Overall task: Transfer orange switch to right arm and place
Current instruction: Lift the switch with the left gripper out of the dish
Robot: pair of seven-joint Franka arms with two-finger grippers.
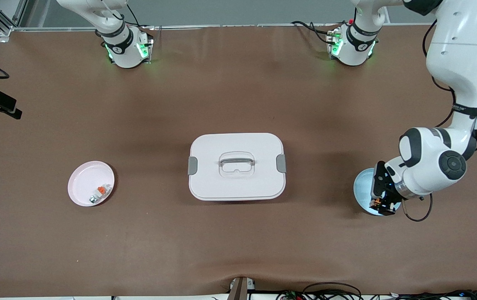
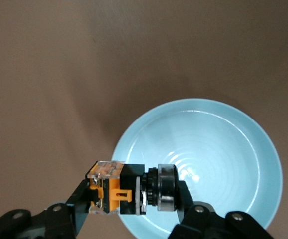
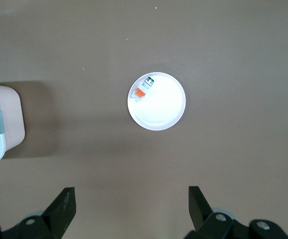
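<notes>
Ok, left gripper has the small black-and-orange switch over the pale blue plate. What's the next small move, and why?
Probably lift the left gripper, shut on the orange switch, off the pale blue plate toward the table's middle; the right gripper hangs open above the pink plate, awaiting handover.

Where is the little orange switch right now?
The orange switch is held in the left pincer, lifted over the edge of the light blue plate at the left arm's end of the table.

Two glossy white jointed arms with black joint bands and black cables; green lights glow at both bases; black two-fingered left hand [image 1: 382, 205].
</notes>
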